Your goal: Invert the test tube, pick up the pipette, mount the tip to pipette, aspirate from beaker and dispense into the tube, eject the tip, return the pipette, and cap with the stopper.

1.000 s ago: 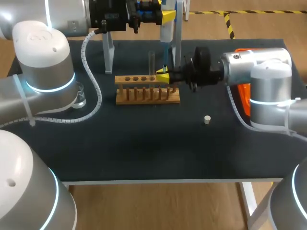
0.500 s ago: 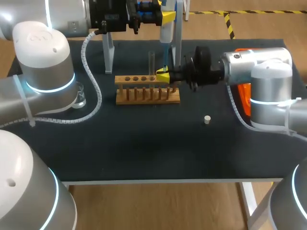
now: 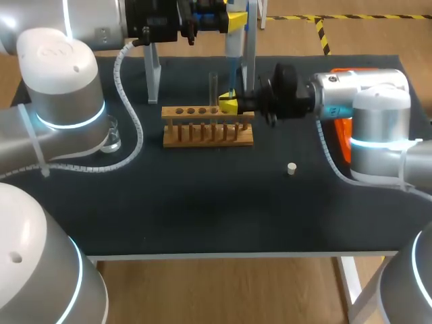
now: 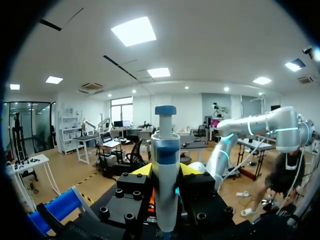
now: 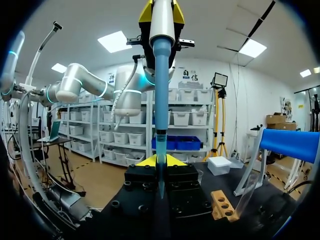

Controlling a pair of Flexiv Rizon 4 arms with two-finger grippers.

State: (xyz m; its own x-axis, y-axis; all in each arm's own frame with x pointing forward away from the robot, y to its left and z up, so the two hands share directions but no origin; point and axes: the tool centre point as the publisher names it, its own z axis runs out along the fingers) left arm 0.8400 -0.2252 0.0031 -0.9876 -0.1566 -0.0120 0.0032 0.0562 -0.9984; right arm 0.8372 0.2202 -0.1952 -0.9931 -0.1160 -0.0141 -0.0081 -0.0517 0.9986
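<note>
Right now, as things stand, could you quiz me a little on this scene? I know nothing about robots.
1. True or false: the stopper lies on the table, not in the test tube.
2. What does the left gripper hold? A) a beaker B) the pipette C) the stopper
3. Fill in: the test tube stands upright in the wooden ____.

Key: 1 true; 2 B; 3 rack.

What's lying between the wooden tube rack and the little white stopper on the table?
Nothing. The head view shows only bare black tabletop between the rack and the stopper.
</note>
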